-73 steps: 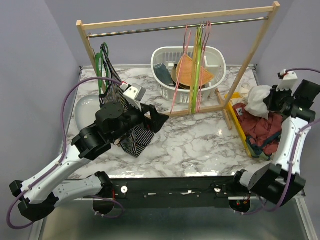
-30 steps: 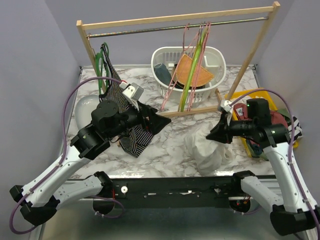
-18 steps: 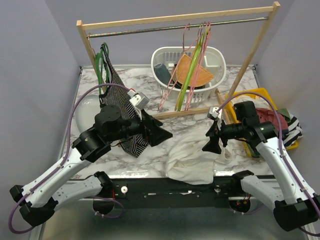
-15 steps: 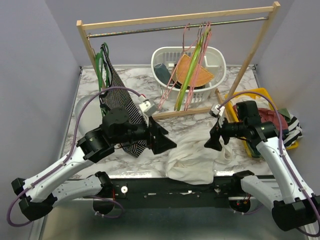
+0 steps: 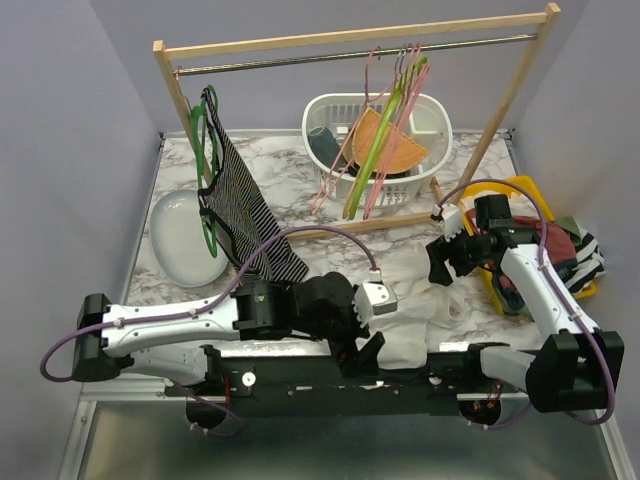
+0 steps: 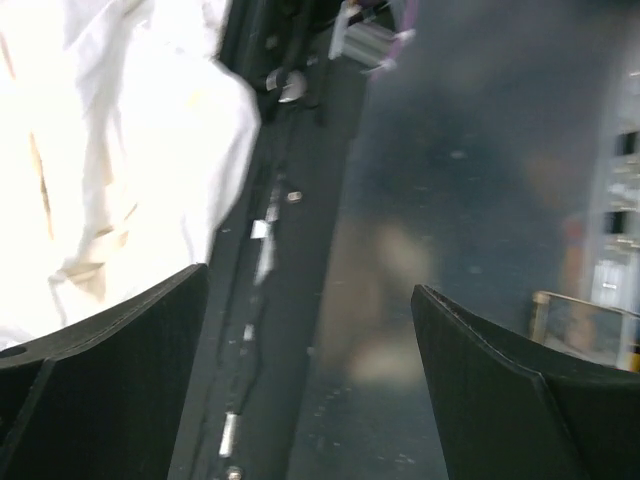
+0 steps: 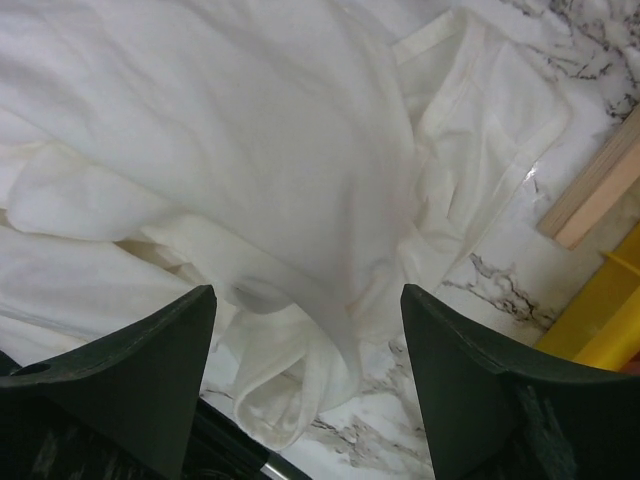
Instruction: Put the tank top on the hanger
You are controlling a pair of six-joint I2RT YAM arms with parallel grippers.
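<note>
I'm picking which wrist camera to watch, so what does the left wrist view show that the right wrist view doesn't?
Only the left wrist view shows the dark frame rail with its screws and a blurred floor beyond, seen past the open left gripper. Only the right wrist view shows the marble table, a wooden rack foot and the yellow bin, below the open right gripper. Both show the white tank top.
</note>
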